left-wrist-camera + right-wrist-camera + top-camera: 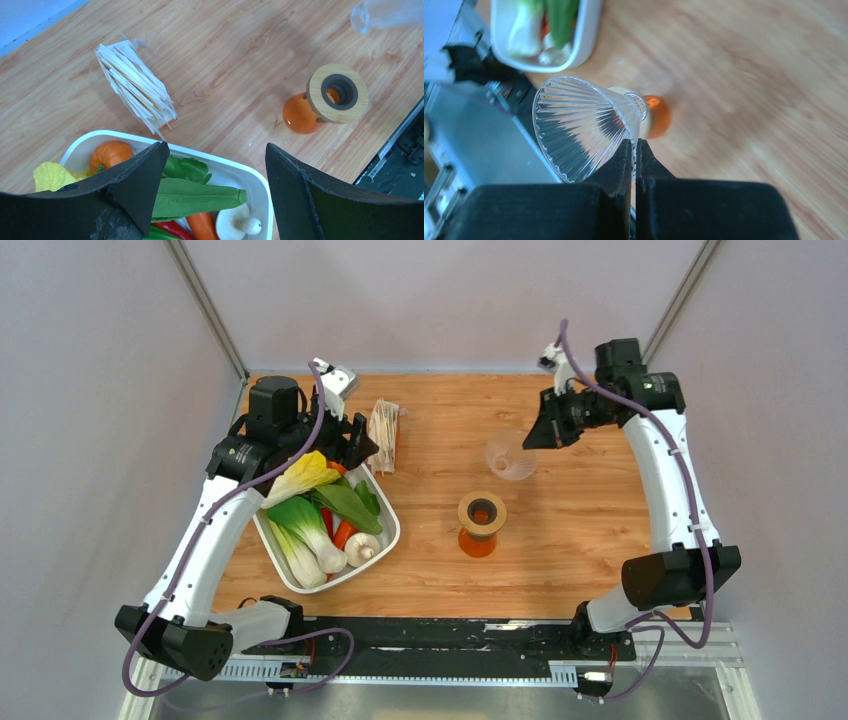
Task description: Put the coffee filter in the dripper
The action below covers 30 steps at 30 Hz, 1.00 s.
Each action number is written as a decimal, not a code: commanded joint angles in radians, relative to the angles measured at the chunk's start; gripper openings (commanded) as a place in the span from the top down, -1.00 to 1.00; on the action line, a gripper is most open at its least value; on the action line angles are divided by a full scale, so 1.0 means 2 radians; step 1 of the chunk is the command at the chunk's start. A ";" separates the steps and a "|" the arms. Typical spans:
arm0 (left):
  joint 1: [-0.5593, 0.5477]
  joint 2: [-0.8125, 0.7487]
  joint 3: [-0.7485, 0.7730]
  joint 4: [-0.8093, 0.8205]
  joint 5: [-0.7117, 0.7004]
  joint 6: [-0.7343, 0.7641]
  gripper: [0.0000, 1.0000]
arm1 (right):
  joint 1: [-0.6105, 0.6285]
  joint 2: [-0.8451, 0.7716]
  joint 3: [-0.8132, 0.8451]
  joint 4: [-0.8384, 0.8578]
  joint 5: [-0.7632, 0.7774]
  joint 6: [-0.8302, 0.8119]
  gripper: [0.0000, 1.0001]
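Observation:
The dripper is a clear ribbed cone funnel. My right gripper is shut on its wall and holds it tilted above the table, behind the orange vessel. In the right wrist view the dripper lies to the left of the shut right gripper. Its edge also shows in the left wrist view. My left gripper is open and empty over the far end of the vegetable tray, and so it shows in the left wrist view. No single white coffee filter is in view.
An orange glass vessel with a wooden ring collar stands mid-table. A wrapped bundle of stacked papers lies behind the white tray of vegetables. The arm bases and a black rail run along the near edge.

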 commanded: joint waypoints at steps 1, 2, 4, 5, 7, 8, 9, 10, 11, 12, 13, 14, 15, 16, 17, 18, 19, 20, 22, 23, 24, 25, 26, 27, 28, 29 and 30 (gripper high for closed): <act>-0.003 -0.010 0.004 0.032 0.018 -0.027 -0.63 | 0.089 -0.028 -0.023 -0.036 -0.030 0.019 1.00; -0.003 -0.013 0.003 0.034 0.019 -0.031 -0.63 | 0.108 -0.032 -0.028 -0.035 -0.025 0.020 1.00; -0.003 -0.019 -0.002 0.036 0.020 -0.036 -0.63 | 0.132 -0.034 -0.031 -0.032 -0.017 0.021 1.00; -0.003 -0.023 -0.005 0.037 0.019 -0.037 -0.63 | 0.138 -0.032 -0.033 -0.032 -0.013 0.021 1.00; -0.003 -0.029 -0.011 0.038 0.017 -0.038 -0.63 | 0.140 -0.030 -0.041 -0.034 -0.007 0.018 1.00; -0.003 -0.031 -0.013 0.038 0.016 -0.039 -0.63 | 0.141 -0.030 -0.047 -0.036 -0.006 0.014 1.00; -0.003 -0.036 -0.018 0.038 0.015 -0.040 -0.63 | 0.142 -0.030 -0.056 -0.039 -0.006 0.008 1.00; -0.003 -0.038 -0.021 0.040 0.014 -0.042 -0.63 | 0.144 -0.030 -0.063 -0.040 -0.004 0.002 1.00; -0.003 -0.042 -0.025 0.040 0.011 -0.043 -0.63 | 0.146 -0.029 -0.069 -0.038 -0.002 -0.003 1.00; -0.003 -0.044 -0.027 0.042 0.011 -0.044 -0.63 | 0.148 -0.028 -0.076 -0.037 0.000 -0.007 1.00; -0.003 -0.046 -0.030 0.042 0.010 -0.044 -0.63 | 0.149 -0.025 -0.079 -0.037 0.001 -0.011 1.00; -0.003 -0.047 -0.032 0.042 0.009 -0.045 -0.63 | 0.149 -0.021 -0.081 -0.035 0.003 -0.012 1.00; -0.003 -0.049 -0.033 0.042 0.008 -0.045 -0.63 | 0.149 -0.017 -0.081 -0.031 0.004 -0.012 1.00; -0.003 -0.050 -0.034 0.042 0.007 -0.045 -0.63 | 0.150 -0.014 -0.080 -0.025 0.005 -0.012 1.00; -0.003 -0.053 -0.034 0.041 0.006 -0.045 -0.63 | 0.150 -0.010 -0.079 -0.021 0.006 -0.013 1.00; -0.003 -0.054 -0.034 0.040 0.004 -0.045 -0.63 | 0.150 -0.006 -0.078 -0.016 0.007 -0.013 1.00; -0.003 -0.056 -0.034 0.039 0.003 -0.045 -0.63 | 0.150 -0.003 -0.077 -0.011 0.007 -0.012 1.00; -0.003 -0.057 -0.034 0.036 0.000 -0.045 -0.63 | 0.150 0.000 -0.078 -0.008 0.007 -0.013 1.00; -0.003 -0.059 -0.035 0.033 -0.002 -0.045 -0.63 | 0.150 0.006 -0.082 -0.004 0.006 -0.013 1.00; -0.003 -0.061 -0.035 0.033 -0.002 -0.044 -0.63 | 0.150 0.008 -0.085 -0.002 0.007 -0.015 1.00; -0.003 -0.062 -0.037 0.032 -0.004 -0.044 -0.63 | 0.150 0.009 -0.089 -0.001 0.007 -0.017 1.00; -0.003 -0.063 -0.038 0.032 -0.005 -0.043 -0.63 | 0.150 0.010 -0.093 0.001 0.008 -0.019 1.00; -0.003 -0.064 -0.038 0.031 -0.006 -0.043 -0.63 | 0.150 0.011 -0.096 0.003 0.011 -0.022 1.00; -0.003 -0.065 -0.038 0.030 -0.006 -0.041 -0.63 | 0.150 0.013 -0.099 0.005 0.015 -0.026 1.00; -0.003 -0.065 -0.037 0.029 -0.007 -0.041 -0.63 | 0.150 0.015 -0.099 0.006 0.020 -0.028 1.00; -0.003 -0.065 -0.037 0.027 -0.007 -0.039 -0.63 | 0.150 0.018 -0.099 0.006 0.025 -0.029 1.00; -0.003 -0.064 -0.036 0.026 -0.009 -0.038 -0.63 | 0.150 0.021 -0.099 0.006 0.029 -0.029 1.00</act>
